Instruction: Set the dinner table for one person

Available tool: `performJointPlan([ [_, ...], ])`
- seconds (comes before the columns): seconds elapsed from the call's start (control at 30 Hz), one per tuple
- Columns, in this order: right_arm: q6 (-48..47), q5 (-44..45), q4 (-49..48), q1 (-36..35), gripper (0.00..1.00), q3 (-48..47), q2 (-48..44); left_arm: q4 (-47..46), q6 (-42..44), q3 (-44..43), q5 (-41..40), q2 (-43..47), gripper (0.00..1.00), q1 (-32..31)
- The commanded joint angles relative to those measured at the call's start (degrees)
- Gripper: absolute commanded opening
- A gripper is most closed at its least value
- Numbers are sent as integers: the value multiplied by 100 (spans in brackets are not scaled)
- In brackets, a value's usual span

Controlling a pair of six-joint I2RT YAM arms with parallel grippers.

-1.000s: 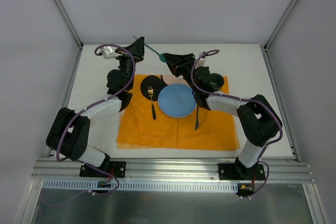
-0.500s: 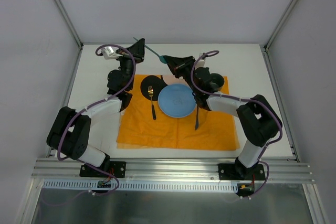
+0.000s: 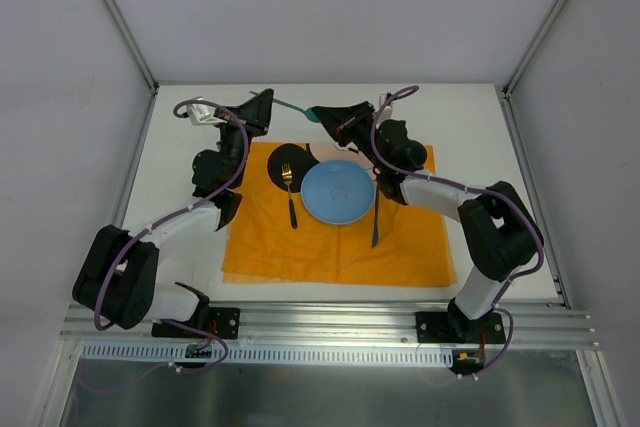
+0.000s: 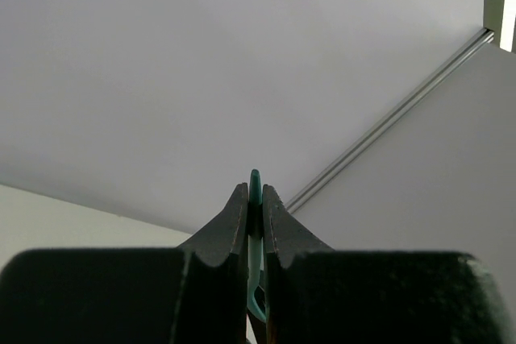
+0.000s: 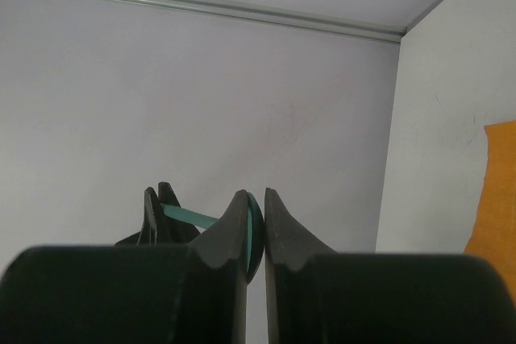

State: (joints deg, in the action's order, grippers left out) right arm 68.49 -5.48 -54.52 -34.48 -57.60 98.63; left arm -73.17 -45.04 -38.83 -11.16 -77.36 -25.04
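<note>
A teal spoon (image 3: 290, 105) hangs in the air over the back of the white dinner table (image 3: 470, 127), held at both ends. My left gripper (image 3: 263, 99) is shut on its handle tip (image 4: 255, 181), which pokes up between the black fingers. My right gripper (image 3: 316, 114) is shut on the spoon's bowl (image 5: 255, 227). In the right wrist view the handle (image 5: 190, 216) runs left to the left gripper's fingers (image 5: 154, 199). On the table lies a blue plate (image 3: 338, 192), with a gold-headed fork (image 3: 290, 197) to its left and a dark knife (image 3: 375, 222) to its right.
An orange placemat (image 3: 340, 252) with black mouse ears (image 3: 288, 162) lies under the plate and cutlery. Grey walls and aluminium posts close in the table at the back and sides. The arms' bases stand on the rail (image 3: 330, 325) at the near edge.
The right gripper's jaws have closed on the spoon's bowl. The left arm's elbow has swung left, and the spoon now lies flatter between the two grippers.
</note>
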Motion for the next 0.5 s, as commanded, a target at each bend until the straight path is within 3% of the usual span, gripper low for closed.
performJointPlan([
  [0.0,-160,363,257,249,0,-392,-169,-2316,-453,174,649,380,0,-177],
  [0.1,-178,293,337,319,1,-541,-134,-2316,-593,235,799,389,0,-326],
  [0.23,-248,143,460,450,1,-585,-133,-2316,-875,235,1027,353,62,-318],
  [0.27,-257,117,469,477,1,-551,-194,-2325,-814,235,1089,388,84,-300],
  [0.3,-274,91,478,495,1,-437,-256,-2316,-762,244,1098,415,94,-239],
  [0.33,-318,73,521,538,1,-375,-300,-2316,-674,244,1324,441,99,-195],
  [0.47,-458,-24,583,609,1,-67,-686,-2080,-716,165,1608,696,99,104],
])
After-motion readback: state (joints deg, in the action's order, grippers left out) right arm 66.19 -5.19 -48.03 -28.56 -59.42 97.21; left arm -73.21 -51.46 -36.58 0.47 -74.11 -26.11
